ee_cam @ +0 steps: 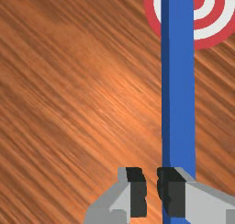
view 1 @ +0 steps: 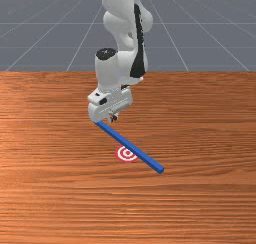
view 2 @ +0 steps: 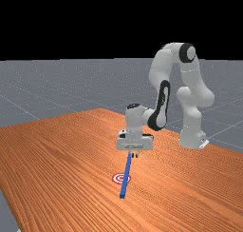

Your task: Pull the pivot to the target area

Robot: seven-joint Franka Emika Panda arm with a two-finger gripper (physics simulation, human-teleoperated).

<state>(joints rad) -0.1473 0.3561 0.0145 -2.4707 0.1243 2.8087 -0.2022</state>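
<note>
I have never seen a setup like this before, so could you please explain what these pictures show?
The machine is a single white and grey robot arm, drawn by a simulator, with a two-finger gripper at its end. The front view faces it across the table; the far view stands farther off, with the arm reaching toward that picture's left. The wrist view looks down past the gripper.

A long, straight blue bar lies slantwise, passing over part of a red-and-white ringed target. One end is close to the gripper; the other reaches beyond the target.

Nothing is held: the fingers are a little apart with bare space between them. One finger overlaps the bar in the wrist view, but I cannot tell whether they touch.
</note>
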